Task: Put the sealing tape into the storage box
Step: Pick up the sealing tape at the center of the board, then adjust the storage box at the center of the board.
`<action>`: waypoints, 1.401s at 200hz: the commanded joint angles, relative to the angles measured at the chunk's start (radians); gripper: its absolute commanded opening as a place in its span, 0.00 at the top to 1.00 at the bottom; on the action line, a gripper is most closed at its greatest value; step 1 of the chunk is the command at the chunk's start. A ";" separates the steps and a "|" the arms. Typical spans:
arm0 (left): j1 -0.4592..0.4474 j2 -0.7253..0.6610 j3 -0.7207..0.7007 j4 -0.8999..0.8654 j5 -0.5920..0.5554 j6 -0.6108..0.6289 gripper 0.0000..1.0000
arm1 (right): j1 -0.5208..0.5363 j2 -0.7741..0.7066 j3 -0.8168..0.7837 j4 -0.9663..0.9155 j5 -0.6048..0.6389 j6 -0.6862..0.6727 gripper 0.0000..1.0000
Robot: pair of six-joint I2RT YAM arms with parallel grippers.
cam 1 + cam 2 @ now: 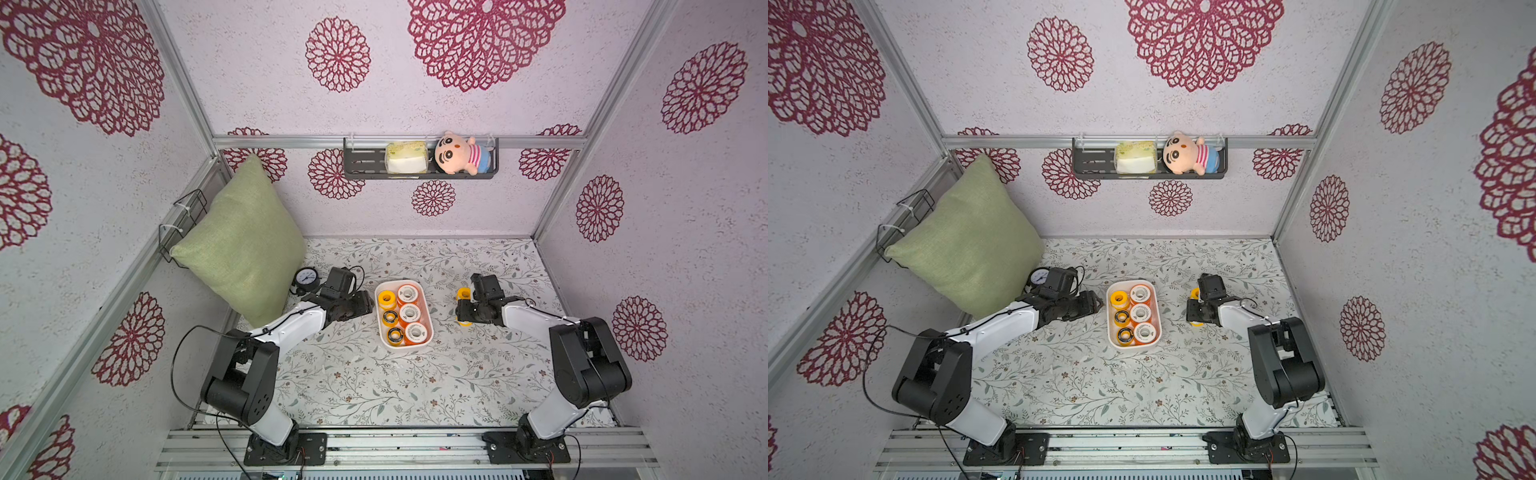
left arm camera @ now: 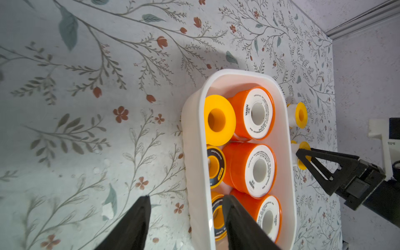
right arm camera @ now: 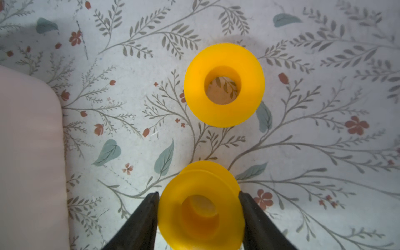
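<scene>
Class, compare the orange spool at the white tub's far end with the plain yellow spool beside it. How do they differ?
The orange spool is larger; the yellow spool smaller. The orange spool has a printed white face; the yellow spool's is plain yellow. Both sit hole-up, side by side, in the white tub.

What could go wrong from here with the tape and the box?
1. The right gripper has its jaws on the yellow spool only at its flange rim, so the spool may slip or roll out when lifted.
2. The storage box looks full across its top layer, so another spool may perch there and tumble off.
3. The left gripper has its jaws just short of the box wall. Moving them into it could tip or drag the box.
</scene>
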 commanded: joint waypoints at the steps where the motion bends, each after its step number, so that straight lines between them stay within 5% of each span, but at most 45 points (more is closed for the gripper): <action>1: -0.014 0.056 0.037 0.071 0.027 -0.020 0.45 | 0.004 -0.074 -0.012 0.005 -0.046 0.026 0.42; 54: -0.034 0.156 0.095 0.076 0.046 -0.014 0.50 | 0.004 -0.119 -0.021 -0.007 -0.080 0.035 0.42; 135: -0.055 0.201 0.120 0.069 0.044 -0.014 0.79 | 0.004 -0.230 -0.011 -0.029 -0.195 0.034 0.42; 176: -0.062 0.217 0.138 0.067 0.056 -0.010 0.86 | 0.037 -0.242 0.003 -0.004 -0.279 0.037 0.42; 280: -0.089 0.243 0.186 0.051 0.065 -0.019 0.85 | 0.250 -0.112 0.152 0.027 -0.318 0.053 0.42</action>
